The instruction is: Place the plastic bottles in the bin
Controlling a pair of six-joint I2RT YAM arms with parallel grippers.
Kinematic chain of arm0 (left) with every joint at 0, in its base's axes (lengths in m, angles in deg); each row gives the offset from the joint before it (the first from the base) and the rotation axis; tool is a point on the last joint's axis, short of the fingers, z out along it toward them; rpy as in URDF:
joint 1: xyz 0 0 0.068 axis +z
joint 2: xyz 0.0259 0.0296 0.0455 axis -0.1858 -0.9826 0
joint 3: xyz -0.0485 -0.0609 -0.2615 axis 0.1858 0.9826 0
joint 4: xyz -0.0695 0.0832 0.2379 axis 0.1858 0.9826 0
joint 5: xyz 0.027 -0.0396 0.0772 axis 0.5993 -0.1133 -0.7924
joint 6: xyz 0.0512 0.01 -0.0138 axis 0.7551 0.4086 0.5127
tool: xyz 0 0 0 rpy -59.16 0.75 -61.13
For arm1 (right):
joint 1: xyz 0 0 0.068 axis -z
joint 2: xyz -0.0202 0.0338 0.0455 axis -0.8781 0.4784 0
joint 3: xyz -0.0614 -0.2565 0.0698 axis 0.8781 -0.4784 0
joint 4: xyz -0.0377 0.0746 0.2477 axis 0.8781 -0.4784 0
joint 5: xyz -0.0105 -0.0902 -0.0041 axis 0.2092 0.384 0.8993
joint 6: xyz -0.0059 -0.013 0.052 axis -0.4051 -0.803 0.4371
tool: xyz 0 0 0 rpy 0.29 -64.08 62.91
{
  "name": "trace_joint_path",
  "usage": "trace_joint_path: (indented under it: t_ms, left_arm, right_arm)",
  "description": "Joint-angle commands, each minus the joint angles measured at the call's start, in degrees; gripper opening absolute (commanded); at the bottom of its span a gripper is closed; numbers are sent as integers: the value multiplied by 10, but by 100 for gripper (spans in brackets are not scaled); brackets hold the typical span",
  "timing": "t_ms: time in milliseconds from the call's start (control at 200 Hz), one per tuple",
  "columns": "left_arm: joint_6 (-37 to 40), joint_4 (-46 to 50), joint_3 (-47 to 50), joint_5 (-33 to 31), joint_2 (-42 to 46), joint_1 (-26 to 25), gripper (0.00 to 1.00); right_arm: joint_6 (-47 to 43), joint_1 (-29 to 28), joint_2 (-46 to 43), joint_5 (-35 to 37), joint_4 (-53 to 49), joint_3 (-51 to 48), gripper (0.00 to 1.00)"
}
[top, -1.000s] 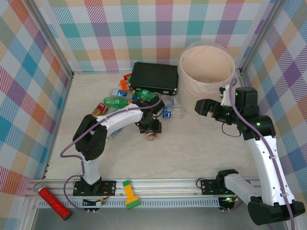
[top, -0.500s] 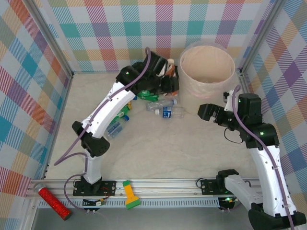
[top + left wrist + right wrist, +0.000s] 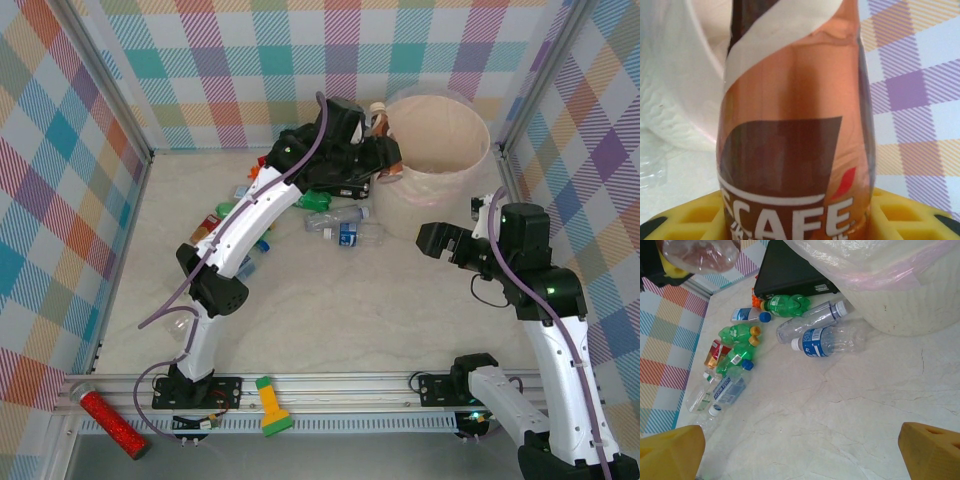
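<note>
**Left tool**: I read it as clamped on the brown-labelled bottle. In the left wrist view the bottle stands between the left fingers, which are yellow, and its "CAFE" lettering faces the camera. In the top view the bottle hangs above the tabletop at the 9 o'clock rim of the bin, with its cap toward 12 o'clock. I cannot tell whether the bottle touches the rim.

**Right tool**: the jaws are spread wide and hold nothing. The tool hovers at 6 o'clock from the bin, near its wall. In the right wrist view I see the right fingers at the two lower corners, with bare tabletop between them.

**Bin:** it stands at 1 o'clock on the tabletop and carries a translucent bag liner.

**Remaining plastic bottles:** they lie on the tabletop at 7 to 9 o'clock from the bin.
- Two clear bottles, one blue-labelled, lie side by side nearest the bin.
- A green bottle lies just beside the black case.
- More green and clear bottles cluster farther toward 9 o'clock.
</note>
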Motion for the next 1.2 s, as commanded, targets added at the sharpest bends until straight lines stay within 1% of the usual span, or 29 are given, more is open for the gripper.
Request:
trace_joint_path:
  t_ms: [0, 100, 185, 405, 420, 605, 780, 910, 1135, 1195]
  left_arm:
    - [-20, -63, 24, 14, 14, 1, 48]
    - [-41, -129, 67, 20, 25, 0, 48]
    - [-59, -181, 82, 21, 20, 0, 48]
    - [-112, -306, 81, 34, -6, 0, 48]
    - [-114, -326, 81, 33, -8, -1, 48]
    - [-156, -389, 82, 25, -29, 0, 48]
    - [-220, -485, 78, 28, -64, -1, 47]
    - [-246, -526, 74, 29, -79, -1, 47]
    - [-244, -511, 75, 24, -79, -1, 48]
    - [-246, -510, 76, 25, -79, -1, 53]
  right_arm:
    - [2, -4, -2, 2, 0, -10, 99]
    - [4, -7, 1, -2, 6, -14, 99]
    - [4, -9, 4, -2, 9, -14, 99]
    - [1, -10, 4, 1, 7, -14, 99]
    - [0, -10, 4, 2, 7, -14, 99]
    - [-1, -10, 4, 6, 7, -16, 99]
    - [0, -10, 7, 5, 11, -18, 99]
    - [-3, -10, 7, 7, 10, -20, 99]
    - [-4, -10, 5, 9, 8, -23, 99]
    - [-4, -10, 4, 9, 9, -23, 99]
